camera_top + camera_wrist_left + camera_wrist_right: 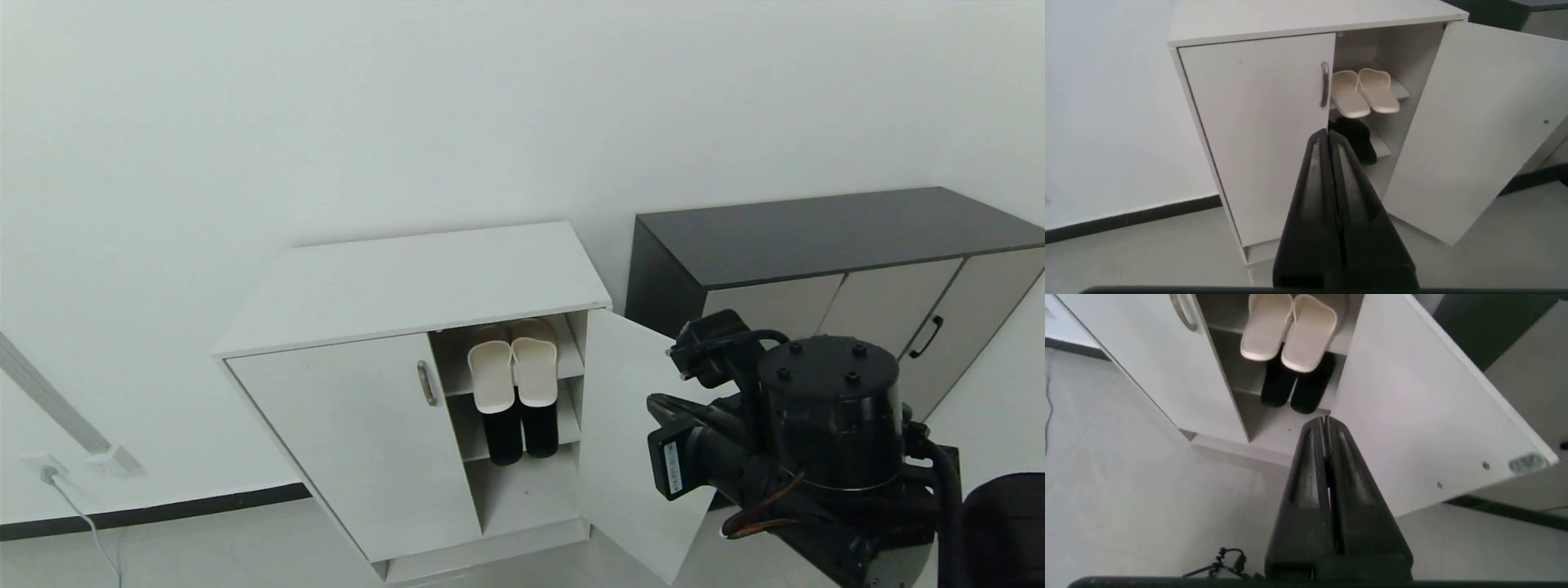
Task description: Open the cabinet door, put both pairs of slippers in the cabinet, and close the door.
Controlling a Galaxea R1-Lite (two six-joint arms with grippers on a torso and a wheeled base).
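Head view: white slippers [514,371] above black slippers [521,431], inside open-doored cabinet [408,286].

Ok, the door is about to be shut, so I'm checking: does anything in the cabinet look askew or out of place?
Both pairs sit neatly side by side, but the white slippers on the upper shelf and the black slippers below jut past their shelf fronts; the open right door might catch them. Nothing looks damaged.
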